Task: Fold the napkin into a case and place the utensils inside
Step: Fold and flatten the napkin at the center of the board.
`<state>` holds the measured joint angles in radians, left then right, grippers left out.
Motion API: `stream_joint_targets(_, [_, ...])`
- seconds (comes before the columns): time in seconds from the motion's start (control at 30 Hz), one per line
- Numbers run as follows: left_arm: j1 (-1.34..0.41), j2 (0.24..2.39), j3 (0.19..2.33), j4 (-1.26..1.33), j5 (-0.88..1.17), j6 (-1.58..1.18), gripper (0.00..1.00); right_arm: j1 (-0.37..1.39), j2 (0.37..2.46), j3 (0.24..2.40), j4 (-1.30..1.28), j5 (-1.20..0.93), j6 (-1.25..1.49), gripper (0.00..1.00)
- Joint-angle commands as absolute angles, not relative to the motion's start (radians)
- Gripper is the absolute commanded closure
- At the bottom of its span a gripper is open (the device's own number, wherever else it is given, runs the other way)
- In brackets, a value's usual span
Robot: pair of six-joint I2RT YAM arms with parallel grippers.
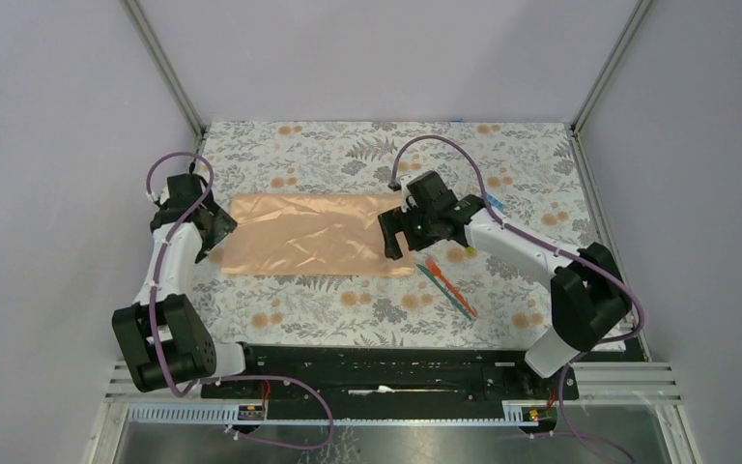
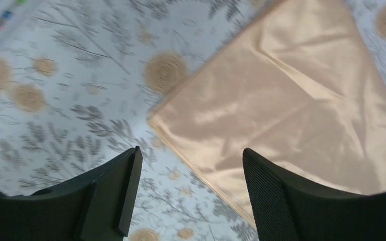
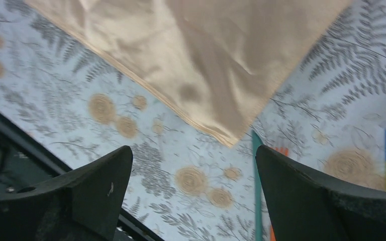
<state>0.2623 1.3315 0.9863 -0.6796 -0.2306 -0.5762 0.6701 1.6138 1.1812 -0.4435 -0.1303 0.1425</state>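
Peach satin napkin [image 1: 321, 235] lies flat as a long rectangle across the floral table mat [image 1: 348, 155], with only light wrinkles, so it's not a case yet. By my read we're at a fold step with nothing gripped. Left gripper [image 1: 214, 227] sits at the cloth's left end, jaws spread wide and empty. In the left wrist view the left gripper [image 2: 191, 153] straddles the near edge of the napkin [image 2: 291, 100], one finger over satin and the other over mat, just short of the corner. Right gripper [image 1: 393, 235] mirrors it at the right end, also wide open and holding nothing. In the right wrist view the napkin [image 3: 201, 55] corner points into the gap of the right gripper [image 3: 193, 150]. The fingertips don't touch the cloth but hover. The symmetric placement makes sense: pinch both ends together and the fold travels square instead of skewing, since slick satin will likely slide if only one end is pulled. Utensils are parked on the mat just right of the napkin's near-right corner, orange one [image 1: 451, 286] and teal one [image 1: 435, 280] side by side. That keeps them clear of the fold but near the right arm for loading later. Main risk is a finger grabbing one layer only, or dragging the cloth into the utensils.
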Motion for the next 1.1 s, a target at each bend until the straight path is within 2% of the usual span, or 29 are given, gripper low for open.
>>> stream_joint_targets(0.0, [0.255, 1.373, 0.973, -0.640, 0.031, -0.565, 0.22, 0.676, 1.653, 1.202, -0.304, -0.303, 0.261, 0.00])
stream_joint_targets(0.2, [0.273, 1.470, 0.954, -0.573, 0.106, -0.553, 0.20, 0.665, 1.736, 1.191, -0.202, -0.359, 0.369, 0.00])
stream_joint_targets(0.33, [0.286, 1.547, 0.956, -0.556, 0.100, -0.561, 0.19, 0.641, 1.722, 1.093, -0.113, -0.379, 0.409, 0.00])
stream_joint_targets(0.6, [0.306, 1.613, 0.922, -0.540, 0.005, -0.569, 0.18, 0.624, 1.724, 0.962, -0.015, -0.439, 0.444, 0.00])
stream_joint_targets(0.77, [0.280, 1.525, 0.961, -0.585, -0.042, -0.538, 0.18, 0.644, 1.698, 1.083, -0.248, -0.297, 0.365, 0.00])
stream_joint_targets(0.83, [0.275, 1.468, 0.974, -0.586, -0.008, -0.532, 0.16, 0.653, 1.659, 1.104, -0.267, -0.277, 0.346, 0.00])
stream_joint_targets(0.93, [0.276, 1.432, 0.985, -0.566, 0.092, -0.549, 0.14, 0.653, 1.668, 1.104, -0.199, -0.331, 0.366, 0.00])
stream_joint_targets(1.07, [0.279, 1.503, 0.994, -0.528, 0.144, -0.581, 0.13, 0.648, 1.759, 1.130, -0.161, -0.439, 0.422, 0.00])
